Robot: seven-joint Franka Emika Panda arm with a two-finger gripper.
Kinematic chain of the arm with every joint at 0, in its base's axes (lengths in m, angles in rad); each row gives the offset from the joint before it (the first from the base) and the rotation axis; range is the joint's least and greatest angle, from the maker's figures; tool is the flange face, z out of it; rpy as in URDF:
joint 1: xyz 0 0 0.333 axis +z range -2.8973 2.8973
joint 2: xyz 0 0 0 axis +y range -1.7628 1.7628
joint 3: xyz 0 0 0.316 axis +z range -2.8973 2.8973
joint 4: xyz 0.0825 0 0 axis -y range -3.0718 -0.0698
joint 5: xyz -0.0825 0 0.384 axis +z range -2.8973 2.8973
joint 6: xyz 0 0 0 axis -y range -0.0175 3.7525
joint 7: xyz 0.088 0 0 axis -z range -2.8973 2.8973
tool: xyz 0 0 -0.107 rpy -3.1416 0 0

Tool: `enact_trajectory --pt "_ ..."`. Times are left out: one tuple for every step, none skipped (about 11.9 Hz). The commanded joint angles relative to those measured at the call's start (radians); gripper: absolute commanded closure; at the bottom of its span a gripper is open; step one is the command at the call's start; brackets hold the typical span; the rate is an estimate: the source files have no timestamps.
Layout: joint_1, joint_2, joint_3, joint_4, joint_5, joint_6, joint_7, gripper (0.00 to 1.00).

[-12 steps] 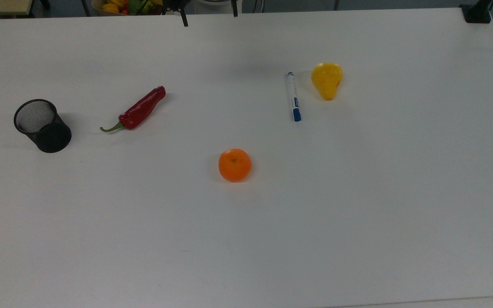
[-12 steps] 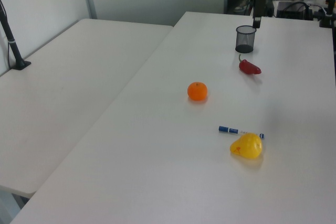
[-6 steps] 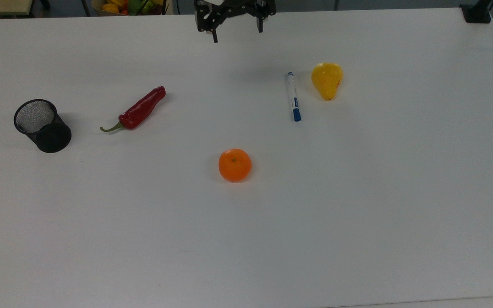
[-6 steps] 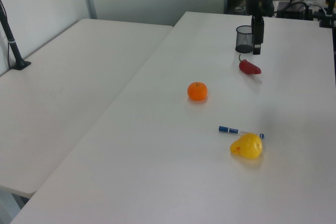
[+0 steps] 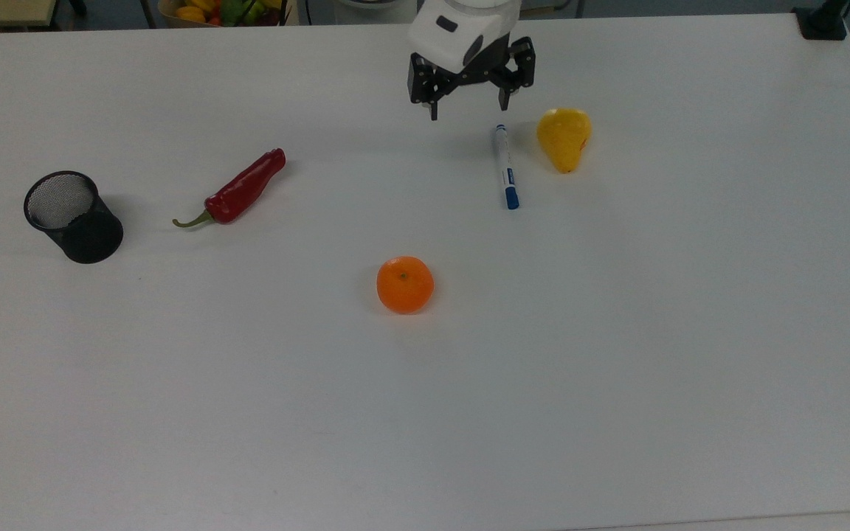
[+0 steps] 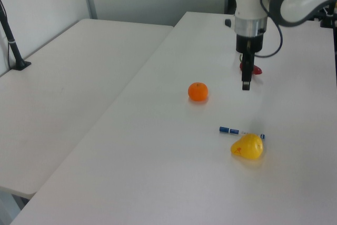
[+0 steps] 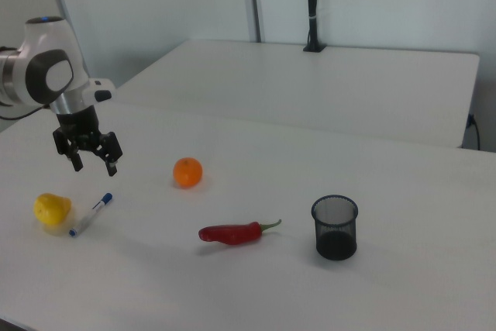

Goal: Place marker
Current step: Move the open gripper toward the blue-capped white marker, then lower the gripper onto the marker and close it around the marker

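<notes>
The marker (image 5: 505, 166) is a slim white pen with a blue cap, lying flat on the white table (image 5: 617, 354); it also appears in the left view (image 6: 239, 131) and the right view (image 7: 91, 214). My gripper (image 5: 468, 108) hovers above the table just behind the marker's far end and slightly to the top view's left of it. Its fingers are open, spread wide, with nothing between them. The right view puts the gripper (image 7: 94, 163) in the air above and behind the marker, and the left view has it (image 6: 245, 81) hanging fingers down.
A yellow pear (image 5: 564, 138) lies close beside the marker on the top view's right. An orange (image 5: 404, 285) sits mid-table, and a red pepper (image 5: 237, 190) and a black mesh cup (image 5: 73, 216) lie toward the top view's left.
The arm has swung in from the far table edge toward the marker, moving to the top view's right and lower. The fingers stay open. Nothing on the table has moved.
</notes>
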Motion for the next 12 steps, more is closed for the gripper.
enact_trajectory --pt "0.018 0.070 0.038 -0.036 -0.052 0.119 0.111 0.03" --pt "0.035 0.095 0.039 -0.036 -0.069 0.135 0.134 0.03" --pt "0.039 0.118 0.041 -0.037 -0.087 0.173 0.171 0.03" --pt "0.039 0.126 0.044 -0.043 -0.105 0.199 0.194 0.04" --pt "0.049 0.127 0.051 -0.060 -0.119 0.227 0.217 0.04" --pt "0.065 0.138 0.053 -0.063 -0.122 0.237 0.234 0.07" --pt "0.073 0.155 0.055 -0.062 -0.126 0.244 0.248 0.08" --pt "0.070 0.161 0.058 -0.063 -0.127 0.263 0.265 0.16" --pt "0.069 0.165 0.071 -0.068 -0.129 0.280 0.268 0.22" --pt "0.067 0.176 0.074 -0.072 -0.132 0.291 0.268 0.24" --pt "0.064 0.181 0.076 -0.074 -0.139 0.294 0.268 0.33" --pt "0.064 0.181 0.076 -0.076 -0.141 0.294 0.268 0.36"
